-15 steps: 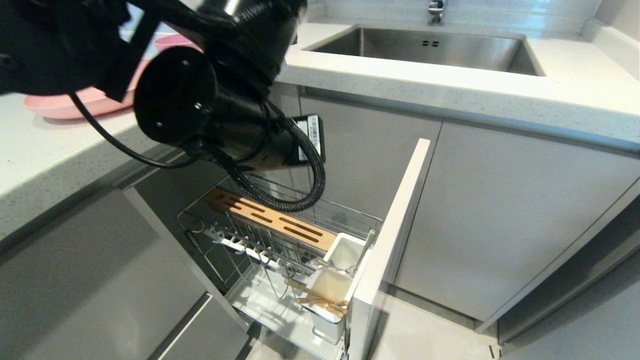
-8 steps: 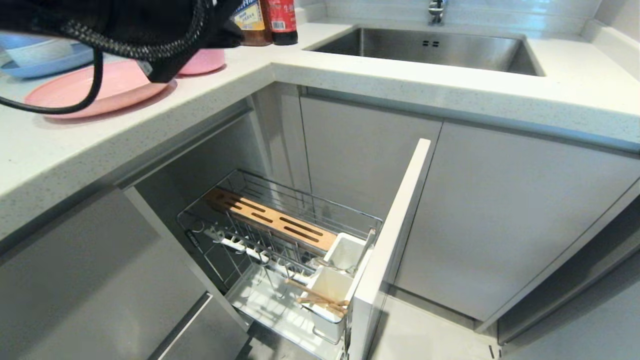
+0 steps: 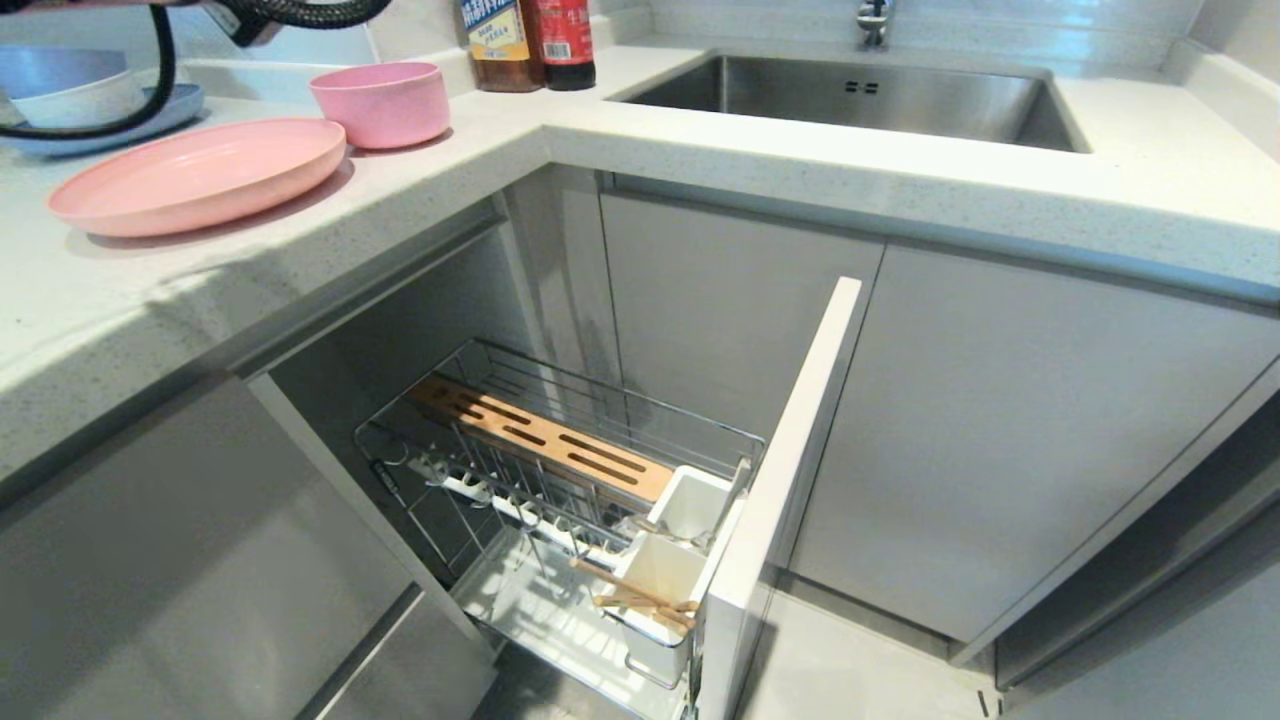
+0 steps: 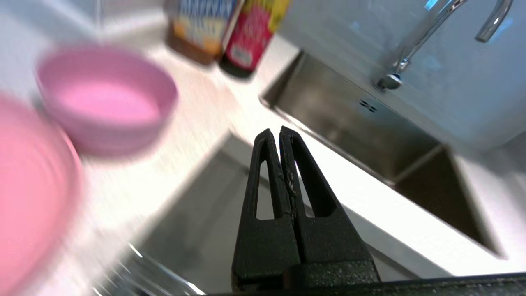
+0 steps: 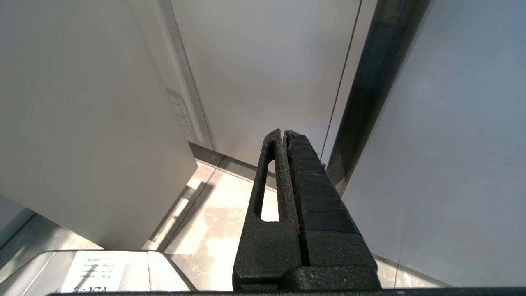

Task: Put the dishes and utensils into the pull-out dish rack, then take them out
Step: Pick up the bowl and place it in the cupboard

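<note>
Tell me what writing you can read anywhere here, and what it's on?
None can be read for certain.
Yellow-labelled bottle: blue print, too small.
Red-labelled bottle: white characters, too small.
White sticker in the right wrist view: upside-down print, too small.
Both bottle labels in the left wrist view: blurred.

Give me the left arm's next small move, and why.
Probably open the left gripper and reach for the pink bowl: its fingers are shut on nothing, the bowl and pink plate sit on the counter, and the chopsticks are already in the rack.
</note>
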